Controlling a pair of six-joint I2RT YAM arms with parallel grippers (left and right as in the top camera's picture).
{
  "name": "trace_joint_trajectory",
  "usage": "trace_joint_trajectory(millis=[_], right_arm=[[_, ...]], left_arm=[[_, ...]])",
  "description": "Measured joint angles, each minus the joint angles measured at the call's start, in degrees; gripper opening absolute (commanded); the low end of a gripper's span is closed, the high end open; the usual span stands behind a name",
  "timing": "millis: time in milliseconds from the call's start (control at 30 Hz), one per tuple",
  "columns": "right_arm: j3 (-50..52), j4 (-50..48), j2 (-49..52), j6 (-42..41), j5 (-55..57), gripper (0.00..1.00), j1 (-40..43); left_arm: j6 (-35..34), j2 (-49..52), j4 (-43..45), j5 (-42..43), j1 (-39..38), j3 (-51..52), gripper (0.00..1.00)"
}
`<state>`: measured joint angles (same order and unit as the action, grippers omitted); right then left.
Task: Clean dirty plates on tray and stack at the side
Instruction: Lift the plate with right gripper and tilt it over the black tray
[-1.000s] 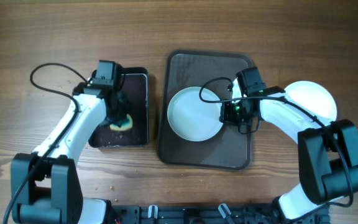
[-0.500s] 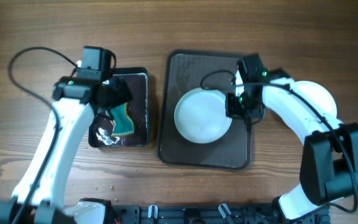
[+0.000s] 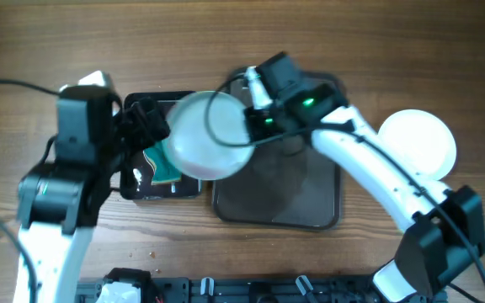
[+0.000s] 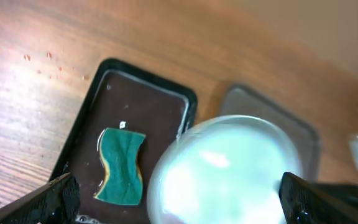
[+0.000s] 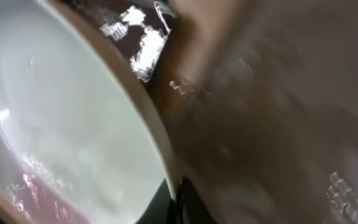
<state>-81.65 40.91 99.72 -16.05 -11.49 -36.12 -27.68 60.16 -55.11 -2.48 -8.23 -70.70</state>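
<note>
A white plate (image 3: 202, 135) hangs in the air over the gap between the two trays, with my right gripper (image 3: 251, 124) shut on its right rim. In the right wrist view the plate (image 5: 61, 118) fills the left side, and the rim is pinched at my right gripper (image 5: 178, 190). The brown tray (image 3: 285, 198) beneath holds no plates. Another white plate (image 3: 418, 139) lies on the table to the right of it. My left gripper (image 4: 182, 205) is open and raised, with its fingers (image 4: 59, 198) set wide apart; below it I see the lifted plate (image 4: 229, 171) and the teal sponge (image 4: 122, 165).
The small black tray (image 3: 188, 187) sits left of the brown one, and the teal sponge (image 3: 163, 165) lies loose in it. Cables loop from both arms. Bare wooden table runs along the back and the far left.
My left gripper opened, let the sponge drop into the black tray and rose. My right arm lifted the plate off the brown tray and swung it left and up.
</note>
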Motion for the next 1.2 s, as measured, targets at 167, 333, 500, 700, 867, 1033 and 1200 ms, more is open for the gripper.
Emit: trace_joint_trajectory(millis=[167,333,500,700,867,1033,1200], right_arm=[[-0.24,-11.32,4.39,-1.05,2.43,0.04,-6.54],[-0.24,-20.31,9.03,-0.92,10.45,0.04,-10.34],[-0.26,-26.12,9.44,3.69,20.39,0.04,-12.46],[-0.26,-27.04,8.26,10.91,34.88,0.04,-16.72],[-0.26,-29.94,5.14,15.93,44.87,0.04,-20.39],[-0.26,-32.48,3.63,20.59,53.92,0.04,-23.65],[-0.26,-32.87,3.63,22.86,57.46,0.04,-24.59]], left_arm=[[0.0,-6.27,-0.02,0.0,0.0,-0.07,1.0],[0.0,-9.81,-1.22,0.0,0.0,-0.15,1.0],[0.0,-10.47,-2.95,0.0,0.0,-0.15,1.0],[0.0,-10.45,-3.04,0.0,0.0,-0.15,1.0],[0.0,-10.47,-3.04,0.0,0.0,-0.15,1.0],[0.0,-10.51,-2.99,0.61,0.0,-0.2,1.0],[0.0,-10.51,-3.19,0.63,0.07,-0.2,1.0]])
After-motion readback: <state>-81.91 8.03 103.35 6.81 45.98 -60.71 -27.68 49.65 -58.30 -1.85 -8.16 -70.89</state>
